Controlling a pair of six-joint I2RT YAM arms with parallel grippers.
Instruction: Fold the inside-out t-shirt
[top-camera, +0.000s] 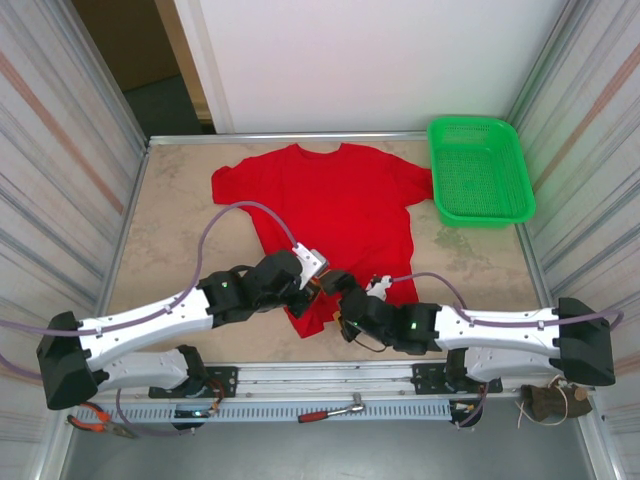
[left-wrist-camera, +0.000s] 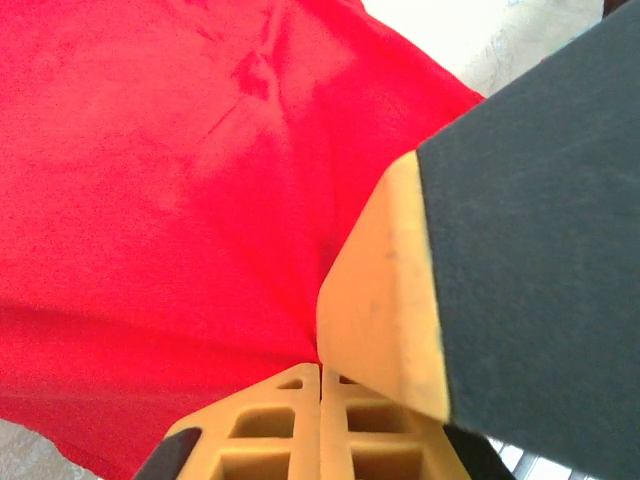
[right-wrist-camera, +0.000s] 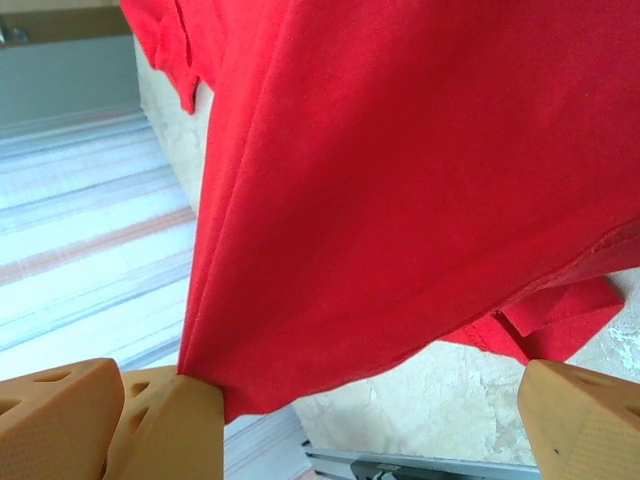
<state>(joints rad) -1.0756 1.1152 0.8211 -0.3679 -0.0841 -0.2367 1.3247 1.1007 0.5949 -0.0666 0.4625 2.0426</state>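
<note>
Pliers (top-camera: 98, 421) lay on the near rail at 7 o'clock, and a red-handled tool (top-camera: 330, 411) lay at 6 o'clock. Past them both arms reached in over the table (top-camera: 170, 240) and met at the near hem of the inside-out t-shirt (top-camera: 335, 205). The left gripper (top-camera: 312, 284) had its fingers (left-wrist-camera: 270, 432) pressed together, pinching a gathered point of the red cloth. The right gripper (top-camera: 345, 302) sat just beside it at 4 o'clock. Its fingers (right-wrist-camera: 165, 420) were spread wide, with the cloth hanging between them and bunched against one of them. From that raised hem the shirt ran toward 12 o'clock and lay flat, with the collar near the far edge and the sleeves at 10 and 2 o'clock. A green mesh basket (top-camera: 480, 172) stood in the far corner at 2 o'clock, just beside the sleeve on that side.
</note>
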